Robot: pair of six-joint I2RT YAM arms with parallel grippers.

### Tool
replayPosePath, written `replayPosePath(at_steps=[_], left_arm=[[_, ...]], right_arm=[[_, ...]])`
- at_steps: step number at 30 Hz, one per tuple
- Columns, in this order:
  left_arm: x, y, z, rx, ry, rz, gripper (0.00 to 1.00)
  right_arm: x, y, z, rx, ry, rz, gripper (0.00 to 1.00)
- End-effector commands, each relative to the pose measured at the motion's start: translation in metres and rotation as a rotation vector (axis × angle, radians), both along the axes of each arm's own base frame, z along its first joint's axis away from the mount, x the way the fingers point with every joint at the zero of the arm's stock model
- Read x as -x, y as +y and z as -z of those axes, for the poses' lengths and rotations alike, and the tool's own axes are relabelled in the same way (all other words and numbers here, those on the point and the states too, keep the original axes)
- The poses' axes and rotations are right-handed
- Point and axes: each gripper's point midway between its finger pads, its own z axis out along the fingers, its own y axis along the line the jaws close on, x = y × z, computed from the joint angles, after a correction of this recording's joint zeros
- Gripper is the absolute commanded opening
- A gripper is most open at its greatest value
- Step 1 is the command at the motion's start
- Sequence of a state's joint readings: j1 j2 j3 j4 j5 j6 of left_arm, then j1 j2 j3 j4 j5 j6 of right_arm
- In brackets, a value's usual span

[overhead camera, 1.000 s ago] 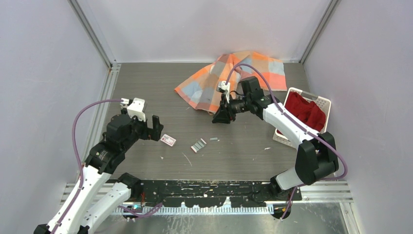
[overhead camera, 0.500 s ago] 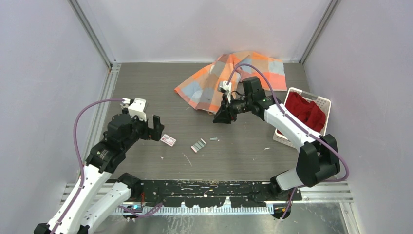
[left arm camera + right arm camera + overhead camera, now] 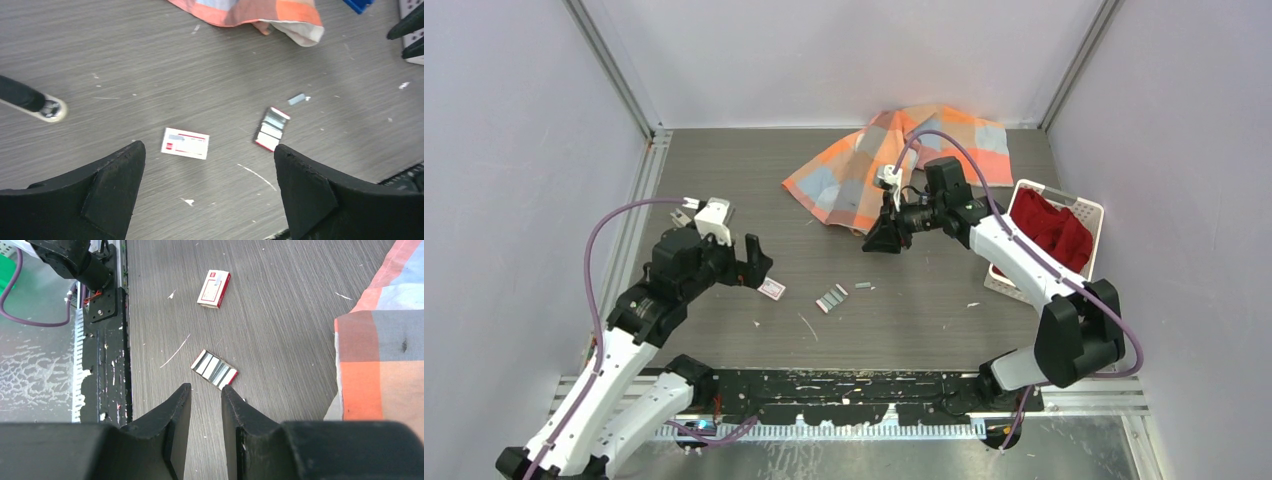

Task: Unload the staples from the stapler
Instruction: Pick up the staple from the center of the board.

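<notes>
At the left gripper (image 3: 749, 265): spread wide, empty, hovering over the white-and-red packet (image 3: 770, 288), staples (image 3: 831, 297) just off its right finger. At the right gripper (image 3: 876, 243): barely parted, nothing between, hanging beyond them by the cloth (image 3: 864, 170). Seems only just begun. Calls for checking the stapler (image 3: 359, 4), the black thing behind the left gripper. Room over the table (image 3: 724, 180) between hands, basket (image 3: 1084, 215) behind the right wrist.

Open table (image 3: 924, 320) around staples (image 3: 831, 297), packet (image 3: 770, 289) close left, cloth (image 3: 854, 175) behind, basket (image 3: 1092, 211) at right edge.
</notes>
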State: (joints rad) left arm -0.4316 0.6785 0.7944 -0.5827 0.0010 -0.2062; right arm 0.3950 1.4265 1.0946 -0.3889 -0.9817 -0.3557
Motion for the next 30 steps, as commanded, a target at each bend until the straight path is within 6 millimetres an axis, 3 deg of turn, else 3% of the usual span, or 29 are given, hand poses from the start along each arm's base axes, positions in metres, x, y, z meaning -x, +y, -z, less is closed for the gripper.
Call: replayPosePath(at_steps=[1,5,8,15,27,30], left_arm=[[-0.001,-0.043,-0.012,0.249,0.063,0.084,0.99],[-0.007,-0.075,-0.003,0.470,0.143,0.109,0.95],[-0.014,-0.087,0.002,0.508,0.142,0.121,0.93],[-0.018,-0.123,0.029,0.283,0.063,0.261,0.82],[-0.028,-0.178,0.059,0.148,0.032,0.519,0.80],[-0.030,-0.195,0.081,0.070,0.068,0.593,0.77]], right_arm=[[0.005,0.000,-0.030,-0.062,-0.086,-0.019,0.35],[0.006,-0.001,-0.035,-0.072,-0.104,-0.016,0.36],[0.006,-0.002,-0.037,-0.074,-0.112,-0.012,0.37],[0.002,-0.006,-0.038,-0.070,-0.120,0.007,0.37],[-0.013,-0.026,-0.040,-0.074,-0.120,0.070,0.37],[-0.016,-0.031,-0.042,-0.076,-0.124,0.087,0.37]])
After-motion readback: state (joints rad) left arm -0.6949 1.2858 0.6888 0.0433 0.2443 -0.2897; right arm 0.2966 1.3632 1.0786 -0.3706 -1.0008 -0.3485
